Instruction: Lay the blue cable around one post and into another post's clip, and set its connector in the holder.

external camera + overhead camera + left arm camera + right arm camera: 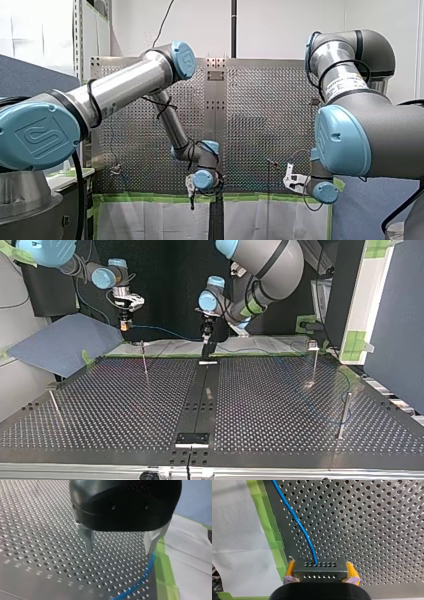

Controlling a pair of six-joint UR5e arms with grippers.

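My right gripper [319, 566] has yellow pads and is shut on the dark connector block [320, 573]. The blue cable [297, 522] leaves the block and runs ahead over the perforated plate. At the top view's left, this gripper [125, 322] hangs off the table's far edge, and the cable [160, 330] stretches from it toward my left gripper [206, 340]. In the left wrist view my left gripper [118, 543] stands open just above the plate with nothing between its fingers. The cable [141, 581] lies on the plate beside one finger.
Thin metal posts stand on the plate: one [144, 357] near the far left, one with a clip [314, 360] at the far right, others [344, 415] [55, 407] nearer. A bracket [192, 439] sits on the dark centre strip. Green tape [274, 545] edges the plate.
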